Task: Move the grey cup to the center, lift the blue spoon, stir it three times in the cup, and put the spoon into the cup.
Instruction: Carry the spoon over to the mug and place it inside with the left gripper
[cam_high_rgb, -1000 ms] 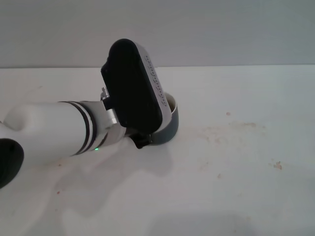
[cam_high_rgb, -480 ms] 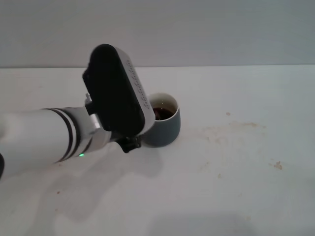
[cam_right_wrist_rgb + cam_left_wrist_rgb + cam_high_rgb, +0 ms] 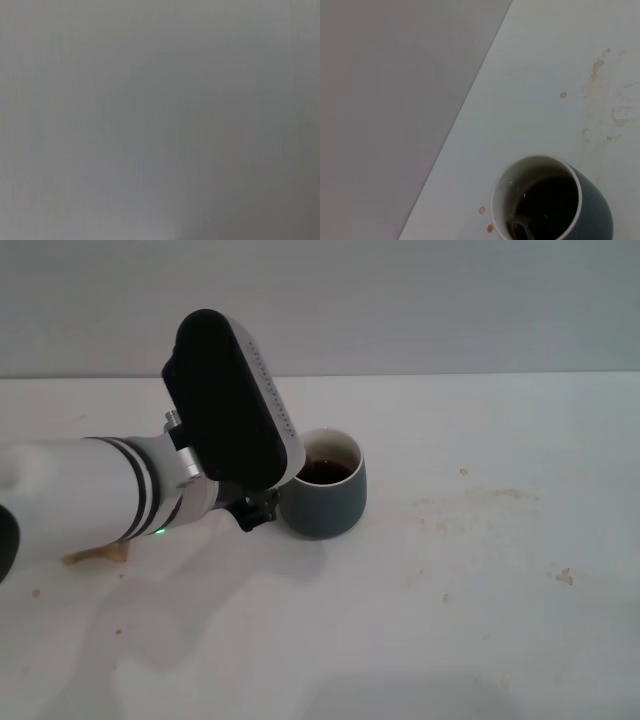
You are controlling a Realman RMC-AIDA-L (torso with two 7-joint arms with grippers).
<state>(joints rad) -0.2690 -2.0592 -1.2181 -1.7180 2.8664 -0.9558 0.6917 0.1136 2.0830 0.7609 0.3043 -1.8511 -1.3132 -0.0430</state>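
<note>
Grey cup [image 3: 325, 498] stands upright on the table [image 3: 480, 620], about mid-width, nearer the far edge than the near one. Liquid [image 3: 322, 470] inside it. Left arm [image 3: 120, 490] reaches in from the left, its wrist housing just left of the cup and partly overlapping the rim in head view. Small crumb-like bit [image 3: 95, 556] on the table under that arm, well left of the cup. Wall [image 3: 450, 300] behind the table.

White table [image 3: 480, 620] seen from above and in front by the head view, grey cup [image 3: 325, 495] shared with the closer left wrist view [image 3: 555, 200], looking steeply down, right wrist view filled by blank grey.
</note>
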